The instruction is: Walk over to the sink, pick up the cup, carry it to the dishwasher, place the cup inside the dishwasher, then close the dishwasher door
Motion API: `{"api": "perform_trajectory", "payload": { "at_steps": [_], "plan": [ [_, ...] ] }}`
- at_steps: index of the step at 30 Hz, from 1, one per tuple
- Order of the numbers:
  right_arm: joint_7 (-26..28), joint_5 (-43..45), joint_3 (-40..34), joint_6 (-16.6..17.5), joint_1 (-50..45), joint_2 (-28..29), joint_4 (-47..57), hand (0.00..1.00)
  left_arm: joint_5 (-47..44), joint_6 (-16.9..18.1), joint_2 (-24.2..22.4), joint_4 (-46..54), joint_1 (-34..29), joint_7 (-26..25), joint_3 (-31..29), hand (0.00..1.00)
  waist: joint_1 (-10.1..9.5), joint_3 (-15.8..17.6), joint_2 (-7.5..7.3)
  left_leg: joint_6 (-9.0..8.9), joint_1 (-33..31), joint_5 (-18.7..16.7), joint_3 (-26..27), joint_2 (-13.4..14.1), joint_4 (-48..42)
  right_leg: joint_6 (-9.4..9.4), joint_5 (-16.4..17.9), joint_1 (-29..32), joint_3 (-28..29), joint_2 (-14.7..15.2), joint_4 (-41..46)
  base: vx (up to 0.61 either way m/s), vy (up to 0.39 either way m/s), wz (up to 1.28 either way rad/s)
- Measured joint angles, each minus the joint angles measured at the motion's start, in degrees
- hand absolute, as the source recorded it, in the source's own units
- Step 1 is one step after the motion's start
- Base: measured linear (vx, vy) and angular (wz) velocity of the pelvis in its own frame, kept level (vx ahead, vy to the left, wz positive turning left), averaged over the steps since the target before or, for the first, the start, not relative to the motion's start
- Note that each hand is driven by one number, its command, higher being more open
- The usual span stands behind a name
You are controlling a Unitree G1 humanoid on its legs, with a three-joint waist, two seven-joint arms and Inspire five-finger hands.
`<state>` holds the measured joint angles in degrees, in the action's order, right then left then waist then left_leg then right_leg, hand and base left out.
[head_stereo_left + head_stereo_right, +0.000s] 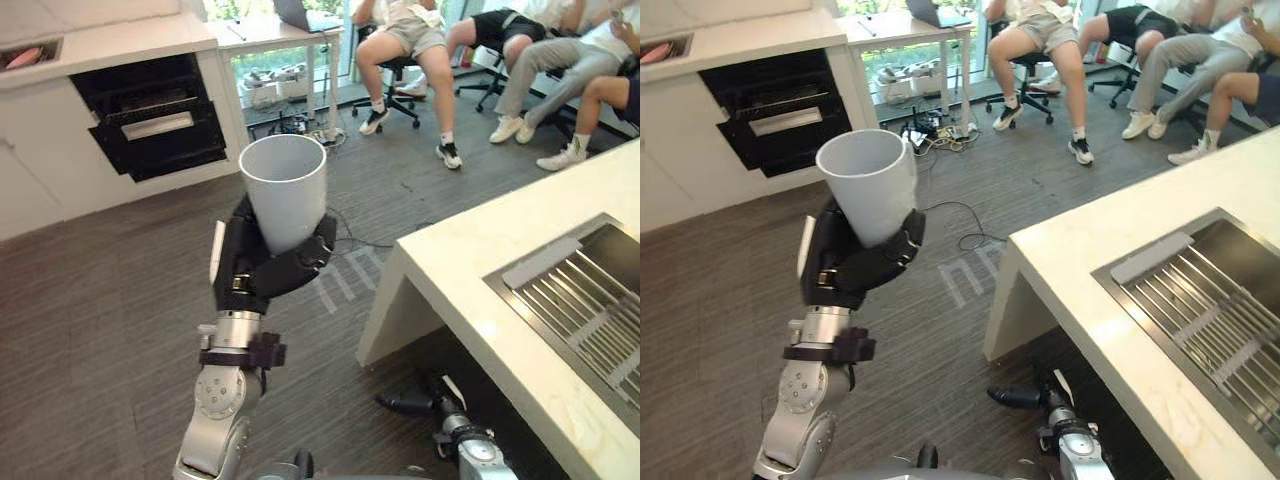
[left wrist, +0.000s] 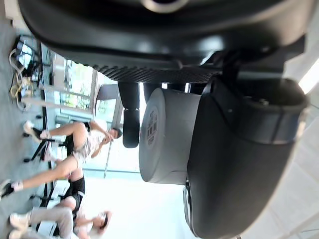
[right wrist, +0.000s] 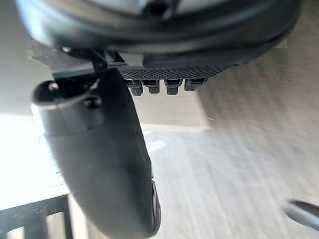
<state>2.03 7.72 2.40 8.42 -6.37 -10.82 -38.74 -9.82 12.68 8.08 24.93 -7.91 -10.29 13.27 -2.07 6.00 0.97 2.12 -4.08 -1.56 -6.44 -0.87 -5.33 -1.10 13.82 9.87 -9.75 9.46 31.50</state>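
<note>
Left eye view: the left hand curls round the upright cup. The open dishwasher lies well beyond it, so this looks like the carrying step. Left wrist view: cup against palm. Right wrist view: right hand, state unclear. Next, approach the dishwasher.

Bare grey floor lies open between the left hand, wrapped round the upright cup, and the open dishwasher at far left. The white counter blocks the right. Seated people and floor cables crowd the far side.
</note>
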Motion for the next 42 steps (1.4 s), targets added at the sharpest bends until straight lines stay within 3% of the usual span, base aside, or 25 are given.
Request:
{"api": "perform_trajectory", "payload": {
  "at_steps": [2,3,5,6,7,8,10,11,12,14,15,16,17,19,20,21,23,26,31,39,40,42],
  "plan": [
    [-0.48,-0.09,0.2,0.46,0.66,0.23,1.69,1.0,0.94,-0.16,-0.02,-1.02,0.04,-0.53,1.16,0.0,0.86,0.6,0.97,-0.18,-1.29,-0.1,-4.94,-0.57,-1.21,-1.1,-0.41,2.59,9.65,-5.5,-6.4,0.04,-0.082,1.14],
    [-0.72,-0.09,0.19,0.61,0.65,0.43,2.22,1.0,0.95,-0.18,0.01,-1.09,0.03,-0.56,1.38,0.0,1.28,0.59,0.84,-0.34,-1.6,-0.13,-6.04,-1.09,-1.51,-1.54,-0.69,3.14,11.47,-6.18,-7.48,0.05,-0.148,1.31],
    [-1.44,-0.21,0.17,0.85,-1.76,0.9,6.16,1.0,0.99,-0.15,-0.03,-1.5,0.15,-0.85,2.38,0.0,2.07,0.78,-0.52,-1.58,-1.82,-1.28,-10.98,-5.21,-2.69,-1.78,-4.14,3.08,13.71,-4.49,-11.5,0.1,-0.222,1.36],
    [-1.46,-0.34,0.2,0.77,-2.91,0.66,7.41,1.0,1.02,-0.16,-0.37,-2.1,0.11,-0.82,2.7,0.0,2.17,0.98,-0.19,-2.07,-1.7,-1.76,-12.07,-5.6,-3.14,-2.17,-5.14,2.69,12.69,-4.17,-11.1,0.18,-0.243,1.11],
    [-1.59,-0.68,0.75,0.34,-5.15,0.8,9.95,1.0,1.13,-0.3,-0.99,-2.57,-0.47,-0.8,3.17,0.0,1.89,0.65,1.41,-2.67,-2.08,-2.43,-12.72,-4.55,-4.13,-1.37,-5.36,1.71,10.54,-4.46,-12.09,0.15,-0.183,0.84],
    [-1.66,-1.16,1.51,0.12,-7.64,0.82,13.79,1.0,1.74,-0.28,-1.51,-2.56,-0.76,-0.8,3.13,0.0,1.94,0.79,2.72,-3.26,-3.09,-3.02,-11.41,-2.86,-5.68,-0.77,-5.63,0.75,8.69,-5.07,-13.15,0.18,-0.213,0.82],
    [-0.82,-1.29,5.25,0.11,-13.47,0.62,23.77,1.0,2.01,-0.29,-2.45,-2.58,-0.74,-0.82,3.08,0.0,1.97,0.97,3.35,-5.71,-5.59,-4.64,-4.58,1.05,-10.95,0.18,-6.01,-1.01,5.92,-6.79,-14.66,0.15,-0.191,0.57],
    [0.55,-2.22,8.14,0.9,-19.2,0.67,32.25,1.0,2.01,-0.29,-2.68,-2.56,-0.75,-0.99,3.06,0.0,2.11,1.67,3.0,-5.66,-6.44,-5.61,2.45,3.37,-14.58,0.23,-6.03,-3.21,4.53,-7.87,-15.77,0.17,-0.201,0.4],
    [1.7,-3.23,9.96,2.15,-23.89,0.62,37.83,1.0,2.07,-0.28,-2.54,-2.54,-0.99,-1.18,3.06,0.0,2.37,2.3,2.29,-4.07,-6.82,-6.74,8.94,5.4,-17.26,0.25,-6.02,-5.04,3.52,-8.54,-16.71,0.14,-0.17,0.33],
    [3.03,-4.0,11.77,4.35,-28.22,-0.09,41.27,1.0,2.16,-0.23,-2.24,-2.44,-1.23,-1.9,3.01,0.0,2.49,2.41,1.97,-2.97,-6.78,-7.27,16.32,6.92,-17.73,0.82,-5.61,-6.18,2.57,-8.7,-17.42,0.07,-0.075,0.2],
    [3.65,-4.85,11.75,4.85,-28.31,-0.2,40.08,1.0,2.33,-0.2,-2.19,-2.42,-1.18,-2.22,3.01,0.0,2.77,2.44,1.84,-2.99,-6.77,-7.15,17.24,6.85,-16.84,0.91,-5.53,-6.18,2.3,-8.62,-17.82,0.06,-0.009,0.32],
    [4.13,-6.02,11.15,6.92,-25.43,-0.18,32.47,1.0,2.55,-0.21,-2.02,-2.44,-0.9,-2.34,3.14,0.0,3.17,2.48,1.56,-2.82,-6.37,-6.84,17.93,6.12,-13.51,1.07,-5.39,-6.02,1.38,-8.32,-19.16,0.03,0.056,0.5],
    [3.75,-7.42,8.8,5.47,-16.67,0.87,16.8,1.0,2.06,-0.27,-1.42,-3.15,-0.9,-2.13,3.39,0.0,3.04,2.46,0.79,-2.06,-5.3,-4.36,17.45,4.02,-8.93,0.69,-5.63,-6.07,0.0,-6.92,-20.14,0.03,0.056,0.6],
    [2.63,-7.22,4.41,0.22,-9.43,1.6,5.31,1.0,1.38,-0.32,-0.84,-3.52,-0.91,-1.9,4.15,0.0,2.47,2.71,1.31,-1.38,-3.86,-2.43,16.29,2.35,-5.7,0.23,-5.91,-6.85,-1.42,-5.68,-20.94,0.01,0.072,0.52],
    [1.08,-7.22,1.4,-2.41,-6.8,1.28,1.37,1.0,1.04,-0.32,-0.83,-3.51,-0.91,-1.46,4.74,0.0,1.27,2.86,2.15,-0.99,-3.21,-1.45,15.6,1.53,-4.02,-0.15,-6.16,-7.25,-2.11,-5.08,-21.46,0.02,0.099,0.54],
    [-1.33,-6.93,-1.06,-3.37,-5.31,0.55,-0.3,1.0,0.07,-0.33,-0.85,-3.49,-1.02,-0.86,5.17,0.0,0.16,2.98,3.06,-0.95,-2.4,-0.44,14.67,0.62,-2.45,-0.47,-6.36,-8.14,-3.2,-4.45,-22.03,0.01,0.085,0.5],
    [-2.91,-6.56,-2.19,-3.07,-4.22,0.26,0.99,1.0,-1.69,-0.31,-0.88,-3.46,-1.69,-0.74,4.18,0.0,-0.65,2.86,2.83,-1.05,-0.37,0.29,14.03,0.1,-0.51,-0.53,-6.42,-10.08,-3.47,-4.29,-22.8,0.01,0.047,0.31],
    [-3.43,-6.58,-1.97,-0.81,-2.35,1.39,2.03,1.0,-2.63,-0.33,-1.04,-3.36,-2.6,-0.21,3.42,0.0,-0.5,2.29,2.0,-1.31,1.87,2.54,13.83,-0.28,4.52,-0.49,-6.48,-10.66,-3.51,-4.35,-23.57,-0.02,-0.032,0.05],
    [-2.89,-4.73,-1.67,-1.26,-2.08,2.97,-0.31,1.0,-2.61,-0.5,-1.15,-3.37,-3.57,1.92,3.51,0.0,-0.41,2.02,1.85,-1.14,3.9,4.73,13.76,-0.5,8.95,-0.55,-6.57,-10.8,-3.48,-4.56,-23.96,0.01,-0.013,0.0],
    [-2.41,-2.19,-2.14,-1.62,-3.13,3.13,-4.98,1.0,-2.62,-1.24,-1.18,-3.38,-6.53,1.95,2.54,0.0,-0.06,-0.53,0.56,-1.12,4.66,4.76,13.3,-0.53,9.2,-0.52,-6.61,-11.96,-3.09,-4.77,-24.68,0.03,-0.003,0.03],
    [-2.5,-2.17,-2.17,-1.6,-2.56,3.08,-8.27,1.0,-3.66,-1.32,-1.41,-3.38,-9.26,1.9,-1.49,0.0,0.57,-2.74,-1.3,-1.27,4.02,7.16,11.19,0.36,10.62,0.22,-7.16,-11.62,-3.49,-6.07,-24.92,0.0,0.0,0.0],
    [-2.5,-2.17,-2.17,-1.6,-2.56,3.08,-8.27,1.0,-3.66,-1.32,-1.41,-3.38,-9.26,1.9,-1.49,0.0,0.57,-2.74,-1.3,-1.27,4.02,7.16,11.19,0.36,10.62,0.22,-7.16,-11.62,-3.49,-6.07,-24.93,0.0,0.0,0.0]
  ]
}}
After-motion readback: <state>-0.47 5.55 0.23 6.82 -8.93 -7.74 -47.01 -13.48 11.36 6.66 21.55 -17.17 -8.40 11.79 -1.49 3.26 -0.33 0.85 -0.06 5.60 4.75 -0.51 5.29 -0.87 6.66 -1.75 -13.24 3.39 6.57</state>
